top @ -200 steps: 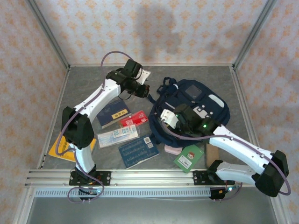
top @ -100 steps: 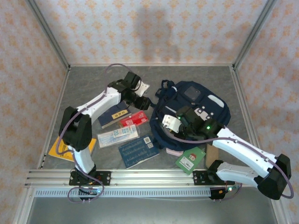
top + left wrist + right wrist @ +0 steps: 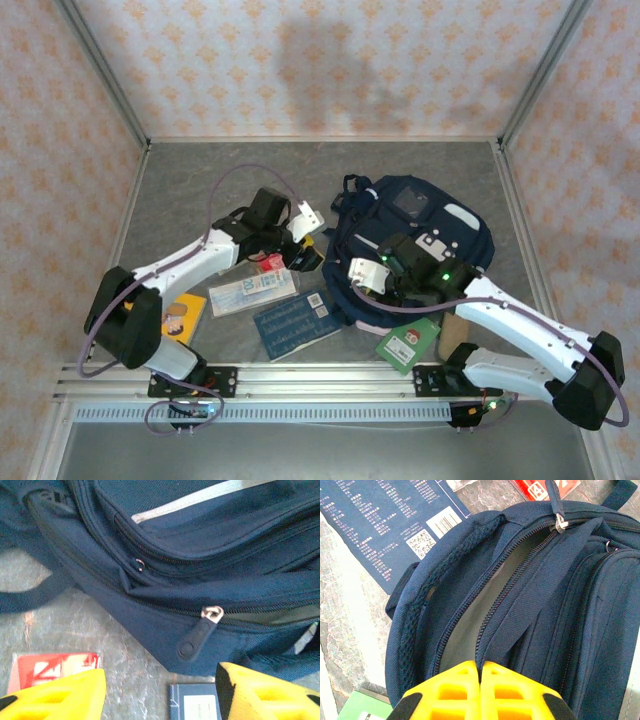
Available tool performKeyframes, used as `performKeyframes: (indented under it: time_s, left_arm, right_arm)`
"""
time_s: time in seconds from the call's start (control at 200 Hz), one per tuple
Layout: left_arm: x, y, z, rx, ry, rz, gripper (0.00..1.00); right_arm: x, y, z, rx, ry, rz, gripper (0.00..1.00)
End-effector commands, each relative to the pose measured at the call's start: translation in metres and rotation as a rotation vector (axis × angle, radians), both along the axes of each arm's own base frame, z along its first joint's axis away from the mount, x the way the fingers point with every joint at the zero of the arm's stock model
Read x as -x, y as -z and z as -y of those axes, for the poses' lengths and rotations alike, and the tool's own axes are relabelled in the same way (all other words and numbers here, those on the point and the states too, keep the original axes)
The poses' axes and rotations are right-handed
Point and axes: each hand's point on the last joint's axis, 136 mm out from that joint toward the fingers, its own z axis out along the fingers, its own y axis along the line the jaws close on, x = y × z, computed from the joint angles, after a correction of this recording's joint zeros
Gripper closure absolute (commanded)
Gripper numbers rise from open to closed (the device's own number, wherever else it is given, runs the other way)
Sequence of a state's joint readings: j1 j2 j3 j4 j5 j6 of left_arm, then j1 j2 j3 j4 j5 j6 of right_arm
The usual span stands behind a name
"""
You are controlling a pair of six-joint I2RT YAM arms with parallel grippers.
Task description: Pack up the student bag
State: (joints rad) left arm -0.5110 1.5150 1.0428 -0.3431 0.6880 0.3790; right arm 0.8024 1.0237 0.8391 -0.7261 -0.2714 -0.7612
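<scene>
Student bag (image 3: 465,240) just ahead of open left gripper (image 3: 160,680); right gripper (image 3: 480,666) closed at its zip mouth

The student bag (image 3: 440,225) is lying on the grey table (image 3: 200,190), right of centre. The left arm is stretching over a red packet (image 3: 272,262), and the left gripper (image 3: 308,256) is hovering just beside the bag's left edge. The right gripper (image 3: 356,278) is resting at the bag's near left corner, seemingly pinching the fabric. A pale blue-and-white packet (image 3: 252,291) and a dark blue booklet (image 3: 296,322) are lying side by side nearer the arm bases. A green book (image 3: 407,341) is sitting just beside the bag's near edge, and an orange book (image 3: 182,315) is peeking out from under the left arm.
</scene>
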Motion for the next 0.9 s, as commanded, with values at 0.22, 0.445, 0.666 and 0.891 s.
performKeyframes:
  time_s: [0.22,0.445,0.666,0.891]
  left_arm:
    - [0.011,-0.002,0.032,0.038,0.207,-0.07,0.36]
    - [0.011,0.011,0.041,-0.006,0.22,-0.119,0.5]
    - [-0.004,0.024,0.038,-0.069,0.197,-0.105,1.0]
    - [-0.037,0.022,0.031,-0.11,0.105,-0.004,1.0]
  right_arm:
    - [0.008,0.002,0.005,0.004,-0.014,-0.005,1.0]
    - [0.006,-0.001,0.001,-0.014,-0.01,0.003,1.0]
    - [0.006,-0.001,0.004,-0.011,-0.005,0.006,1.0]
    - [0.01,-0.001,0.005,-0.018,-0.002,-0.003,1.0]
